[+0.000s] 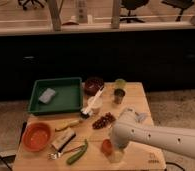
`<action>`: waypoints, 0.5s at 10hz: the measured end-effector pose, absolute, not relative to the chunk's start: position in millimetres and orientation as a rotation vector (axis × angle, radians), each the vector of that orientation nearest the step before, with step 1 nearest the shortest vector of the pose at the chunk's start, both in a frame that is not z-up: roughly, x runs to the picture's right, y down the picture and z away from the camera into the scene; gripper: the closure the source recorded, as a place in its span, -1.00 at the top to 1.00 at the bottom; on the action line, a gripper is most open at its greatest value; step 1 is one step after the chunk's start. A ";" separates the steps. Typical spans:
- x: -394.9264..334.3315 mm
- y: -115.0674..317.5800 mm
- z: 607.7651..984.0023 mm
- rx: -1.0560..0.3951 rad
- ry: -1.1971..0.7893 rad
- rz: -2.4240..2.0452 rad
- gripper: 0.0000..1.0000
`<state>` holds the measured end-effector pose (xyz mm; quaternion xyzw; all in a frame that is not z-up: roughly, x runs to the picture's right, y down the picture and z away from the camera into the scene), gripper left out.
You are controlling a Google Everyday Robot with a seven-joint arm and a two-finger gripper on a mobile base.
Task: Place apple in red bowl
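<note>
The red bowl (37, 136) sits empty at the front left of the wooden table (141, 100). A small red-orange round thing, likely the apple (107, 146), is at the front middle of the table, right against the end of my white arm. My gripper (114, 153) is at that arm end, low over the table just right of the apple and mostly hidden by the arm. The bowl is well to the left of the gripper.
Between gripper and bowl lie a green pepper (77, 152), a snack bar (63, 140), a banana (67, 125) and cutlery (53, 155). Behind are a green tray (66, 105) holding a sponge (47, 95), a dark bowl (93, 84), a brush (91, 106), grapes (104, 120) and two cups (119, 90).
</note>
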<state>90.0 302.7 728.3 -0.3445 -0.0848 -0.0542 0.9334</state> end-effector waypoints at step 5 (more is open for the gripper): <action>79.5 305.2 731.1 -0.705 -0.195 -0.155 0.10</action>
